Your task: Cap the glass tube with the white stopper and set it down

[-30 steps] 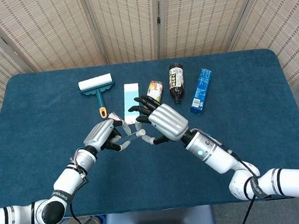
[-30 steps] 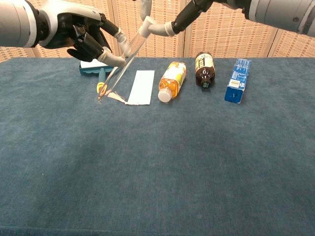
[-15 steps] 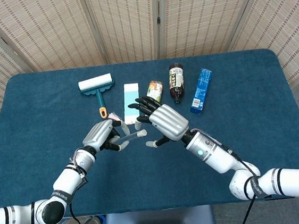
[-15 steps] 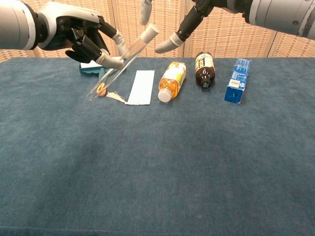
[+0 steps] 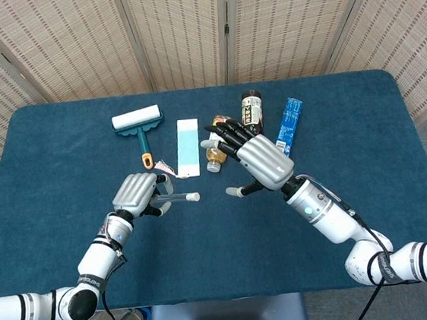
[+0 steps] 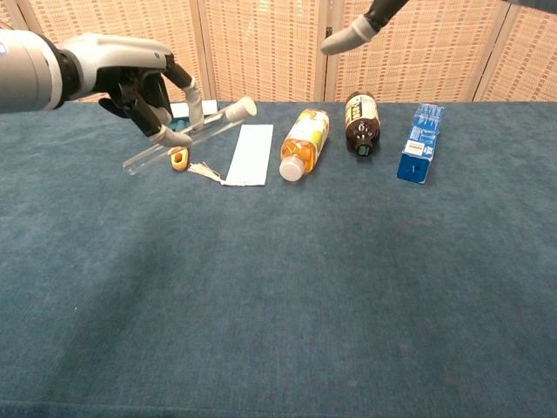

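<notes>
Glass in the head view: your left hand (image 5: 136,194) grasps the clear glass tube (image 5: 173,199), which lies nearly level above the dark blue tablecloth (image 5: 365,144), its end toward your right plugged by the white stopper (image 5: 193,197).
Right hand, head view: your right hand (image 5: 253,160) is released, fingers spread and holding nothing, apart from the stopper end and above the amber-orange drink bottle (image 5: 214,154).
Back row, head view: a white lint roller with a teal frame and orange-tipped handle (image 5: 139,129), a long pale blue-and-white card (image 5: 188,147), a dark brown bottle with a printed label (image 5: 251,109) and a blue carton (image 5: 291,121) lie side by side.
Glass in the chest view: the tube (image 6: 174,145) slants off the cloth (image 6: 278,296), stopper (image 6: 242,109) at its higher end, pinched in your left hand (image 6: 135,83).
Right hand, chest view: only one pale fingertip of your right hand (image 6: 348,37) shows at the top edge, touching nothing.
Resting items, chest view: the card (image 6: 251,153), the drink bottle (image 6: 302,141), the brown bottle (image 6: 360,120) and the carton (image 6: 417,141) lie on the cloth behind.
</notes>
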Available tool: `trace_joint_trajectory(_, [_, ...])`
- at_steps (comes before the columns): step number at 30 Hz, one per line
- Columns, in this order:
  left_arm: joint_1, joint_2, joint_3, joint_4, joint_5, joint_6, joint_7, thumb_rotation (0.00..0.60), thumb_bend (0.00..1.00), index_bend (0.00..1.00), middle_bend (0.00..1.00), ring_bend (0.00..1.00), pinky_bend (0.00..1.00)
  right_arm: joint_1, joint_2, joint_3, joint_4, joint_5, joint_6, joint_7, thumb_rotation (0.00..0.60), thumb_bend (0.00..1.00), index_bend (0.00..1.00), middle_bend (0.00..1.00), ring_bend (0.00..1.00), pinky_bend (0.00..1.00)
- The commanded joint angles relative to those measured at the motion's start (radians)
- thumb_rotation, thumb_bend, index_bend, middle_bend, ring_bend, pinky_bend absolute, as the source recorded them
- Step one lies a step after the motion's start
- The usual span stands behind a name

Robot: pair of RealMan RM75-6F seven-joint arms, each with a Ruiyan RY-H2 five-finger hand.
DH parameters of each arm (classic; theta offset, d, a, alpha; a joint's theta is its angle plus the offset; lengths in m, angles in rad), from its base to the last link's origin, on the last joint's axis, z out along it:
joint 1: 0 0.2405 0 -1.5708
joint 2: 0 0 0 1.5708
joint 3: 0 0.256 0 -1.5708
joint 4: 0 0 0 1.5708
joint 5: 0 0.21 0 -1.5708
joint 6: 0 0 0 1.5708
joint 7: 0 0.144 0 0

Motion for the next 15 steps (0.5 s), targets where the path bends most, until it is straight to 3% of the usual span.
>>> trace_joint_trajectory(1, [-0.042,-0.106,0.054,0.063,-0.029,0.084,0.17,0.6,0.41,0.61,1.0,1.0,1.0,-0.017,0.013,-0.002,-0.003,-0.004,0.017,0.011,0.6,0.03,0.16,0.05,0.0,0.0])
trace_joint_trajectory(15, [-0.117,-0.367,0.047,0.242,-0.135,0.142,0.436,0.6,0.4,0.58,1.0,1.0,1.0,-0.063,0.042,-0.015,0.002,-0.011,0.046,0.026,0.6,0.03,0.15,0.05,0.0,0.0])
